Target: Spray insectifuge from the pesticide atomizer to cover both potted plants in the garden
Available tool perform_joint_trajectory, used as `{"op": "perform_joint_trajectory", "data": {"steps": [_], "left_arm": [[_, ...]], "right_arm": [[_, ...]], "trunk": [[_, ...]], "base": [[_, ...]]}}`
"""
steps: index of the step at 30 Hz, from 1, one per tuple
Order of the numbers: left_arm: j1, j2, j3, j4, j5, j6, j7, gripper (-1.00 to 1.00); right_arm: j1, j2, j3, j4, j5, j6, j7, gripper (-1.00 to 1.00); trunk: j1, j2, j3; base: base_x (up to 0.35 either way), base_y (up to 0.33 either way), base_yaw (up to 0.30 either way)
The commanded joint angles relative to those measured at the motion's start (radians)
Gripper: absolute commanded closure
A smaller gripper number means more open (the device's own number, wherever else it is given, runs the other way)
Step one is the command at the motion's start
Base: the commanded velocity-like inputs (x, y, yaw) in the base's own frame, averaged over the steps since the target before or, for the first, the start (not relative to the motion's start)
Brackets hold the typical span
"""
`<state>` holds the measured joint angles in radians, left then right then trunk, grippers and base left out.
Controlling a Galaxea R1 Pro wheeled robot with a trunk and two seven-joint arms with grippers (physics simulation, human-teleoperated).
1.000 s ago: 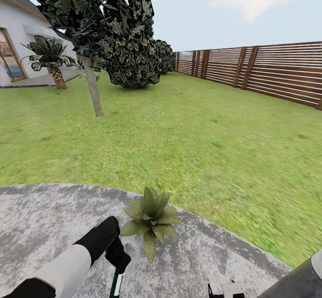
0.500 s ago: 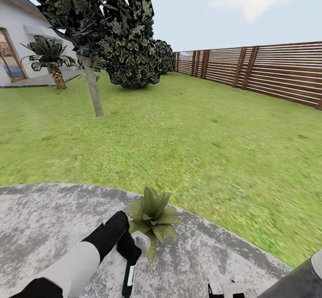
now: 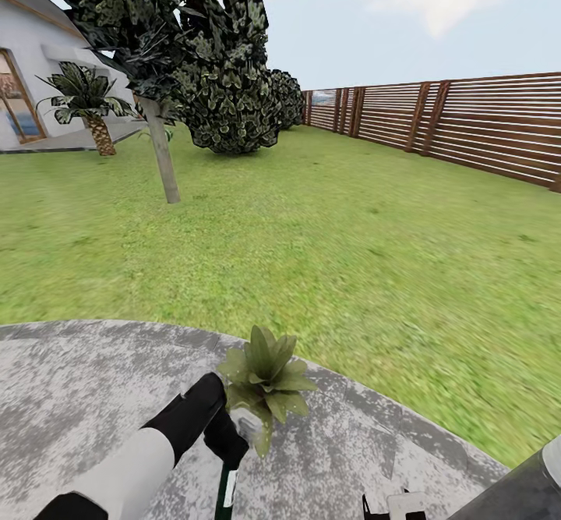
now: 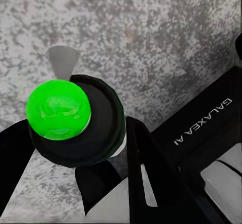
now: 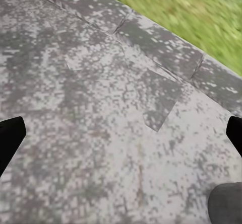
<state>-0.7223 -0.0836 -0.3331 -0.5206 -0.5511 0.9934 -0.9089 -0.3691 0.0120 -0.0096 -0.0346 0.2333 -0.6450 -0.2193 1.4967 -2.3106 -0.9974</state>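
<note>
The left pincer [image 3: 228, 443] grips the atomizer [image 3: 227, 490], whose long axis hangs below it, just beside the plant [image 3: 265, 380] on the patio [image 3: 70, 380]. The left arm is nearer. The right pincer's [image 5: 121, 133] tips stand wide apart, empty.

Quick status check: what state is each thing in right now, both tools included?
Atomizer: held in the left tool, beside the plant.
Plant: upright in its pot on the patio.
Left tool: shut on the atomizer.
Right tool: open, over bare patio.
</note>
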Motion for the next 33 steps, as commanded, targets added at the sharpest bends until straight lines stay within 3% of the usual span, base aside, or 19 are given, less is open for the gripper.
{"op": "perform_joint_trajectory", "data": {"steps": [1, 7, 11, 15, 17, 21, 23, 33], "left_arm": [[0.016, 0.000, -0.001, -0.001, -0.010, 0.000, -0.010, 1.00], [0.043, -0.013, -0.002, -0.017, -0.008, -0.003, -0.011, 1.00], [0.037, -0.050, -0.004, -0.074, -0.007, 0.000, -0.011, 1.00], [0.037, -0.047, 0.000, -0.124, -0.013, 0.007, -0.009, 1.00], [0.040, -0.032, 0.004, -0.122, -0.015, 0.006, -0.008, 1.00], [0.043, 0.069, 0.006, -0.114, -0.012, 0.005, -0.011, 1.00], [0.044, 0.098, 0.006, -0.113, -0.011, 0.004, -0.011, 1.00], [0.046, 0.118, 0.006, -0.078, -0.016, -0.002, 0.005, 1.00]], "right_arm": [[-0.001, 0.000, -0.001, 0.001, 0.011, -0.001, -0.009, -1.00], [-0.001, 0.000, -0.001, 0.001, 0.011, -0.001, -0.009, -1.00], [-0.001, 0.000, -0.001, 0.001, 0.011, -0.001, -0.009, -1.00], [-0.001, 0.000, -0.001, 0.001, 0.011, -0.001, -0.009, -1.00], [-0.001, 0.000, -0.001, 0.001, 0.011, -0.001, -0.009, -1.00], [-0.001, 0.000, -0.001, 0.001, 0.011, -0.001, -0.009, -1.00], [-0.001, 0.000, -0.001, 0.001, 0.012, -0.001, -0.009, -1.00], [-0.001, -0.001, -0.001, 0.001, 0.012, -0.002, -0.009, -1.00]], "trunk": [[0.000, 0.000, -0.001], [0.000, 0.000, -0.001], [0.000, 0.000, -0.001], [0.000, 0.000, -0.001], [0.000, 0.000, -0.001], [0.000, 0.000, -0.001], [0.000, 0.000, -0.001], [0.000, 0.000, -0.001]], "base": [[0.000, 0.000, 0.000], [0.000, 0.000, 0.000], [0.000, 0.000, 0.000], [0.000, 0.000, 0.000], [0.000, 0.000, 0.000], [0.000, 0.000, 0.000], [0.000, 0.000, 0.000], [0.000, 0.000, 0.000]]}}
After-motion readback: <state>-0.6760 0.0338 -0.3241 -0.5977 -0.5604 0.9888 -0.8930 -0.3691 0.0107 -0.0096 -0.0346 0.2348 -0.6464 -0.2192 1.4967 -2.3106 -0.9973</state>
